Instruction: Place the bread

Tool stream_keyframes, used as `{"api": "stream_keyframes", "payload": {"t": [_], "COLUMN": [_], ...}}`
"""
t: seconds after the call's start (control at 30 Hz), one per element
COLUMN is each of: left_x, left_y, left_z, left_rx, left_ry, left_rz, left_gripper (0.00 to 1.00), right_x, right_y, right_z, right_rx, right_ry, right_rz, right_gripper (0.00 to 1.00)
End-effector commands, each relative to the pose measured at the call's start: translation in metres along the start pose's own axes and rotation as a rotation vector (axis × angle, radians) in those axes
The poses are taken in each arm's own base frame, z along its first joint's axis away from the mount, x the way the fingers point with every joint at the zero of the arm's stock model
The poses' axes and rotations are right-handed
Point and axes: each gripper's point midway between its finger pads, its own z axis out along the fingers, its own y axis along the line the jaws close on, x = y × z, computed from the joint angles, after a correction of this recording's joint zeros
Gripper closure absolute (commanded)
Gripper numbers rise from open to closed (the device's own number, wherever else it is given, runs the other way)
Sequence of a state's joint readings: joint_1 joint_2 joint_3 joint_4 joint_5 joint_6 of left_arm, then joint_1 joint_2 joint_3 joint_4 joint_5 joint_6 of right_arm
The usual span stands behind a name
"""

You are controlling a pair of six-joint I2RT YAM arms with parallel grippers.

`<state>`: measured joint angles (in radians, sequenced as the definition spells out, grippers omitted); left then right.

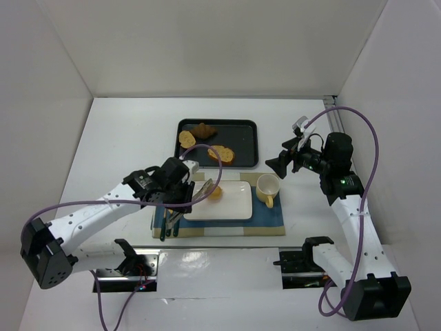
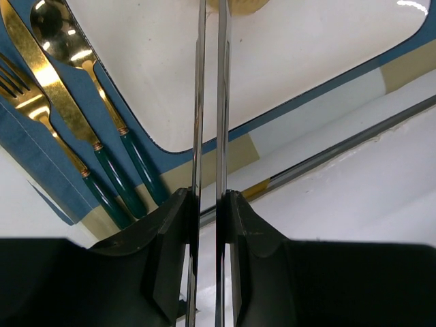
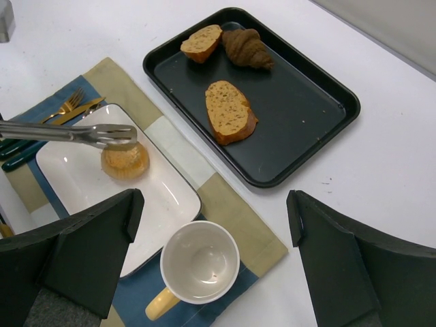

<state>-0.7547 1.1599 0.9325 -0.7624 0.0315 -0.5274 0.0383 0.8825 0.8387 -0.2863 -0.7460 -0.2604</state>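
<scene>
Small round bun [image 3: 125,160]: sits on the white plate [image 3: 163,197] under the tips of the metal tongs [image 3: 68,133]; contact with them unclear. Left gripper [image 2: 208,204]: clamped on the tongs' handle end, blades nearly together. Right gripper [image 1: 279,165]: fingers wide apart, holds nothing, hovers right of the yellow cup [image 3: 199,262] and black tray [image 3: 300,102].

no legible text or numbers seen, possibly too small.
</scene>
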Motion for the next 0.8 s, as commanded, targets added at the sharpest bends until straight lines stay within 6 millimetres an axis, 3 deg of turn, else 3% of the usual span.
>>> {"api": "stream_keyframes", "payload": {"t": [0.0, 0.13, 0.3, 0.63, 0.77], "left_x": [0.001, -0.001, -0.001, -0.010, -0.025], "left_y": [-0.001, -0.003, -0.008, -0.011, -0.011], "left_z": [0.005, 0.005, 0.000, -0.029, -0.048], "left_rx": [0.006, 0.018, 0.048, 0.070, 0.058], "left_ry": [0.005, 0.000, -0.011, -0.101, -0.183], "left_rz": [0.011, 0.021, 0.032, 0.011, 0.001], "left_gripper": [0.87, 0.53, 0.35, 0.32, 0.33], "right_x": [-0.017, -0.017, -0.017, -0.017, -0.017], "right_y": [0.002, 0.002, 0.002, 0.002, 0.002], "right_z": [-0.006, -0.006, -0.006, -0.006, -0.006], "right_rx": [-0.001, -0.001, -0.001, -0.001, -0.001], "right_ry": [-0.035, -0.035, -0.035, -0.035, -0.035], "right_rz": [-0.042, -0.042, -0.042, -0.042, -0.042], "right_gripper": [0.00, 0.00, 0.00, 0.00, 0.00]}}
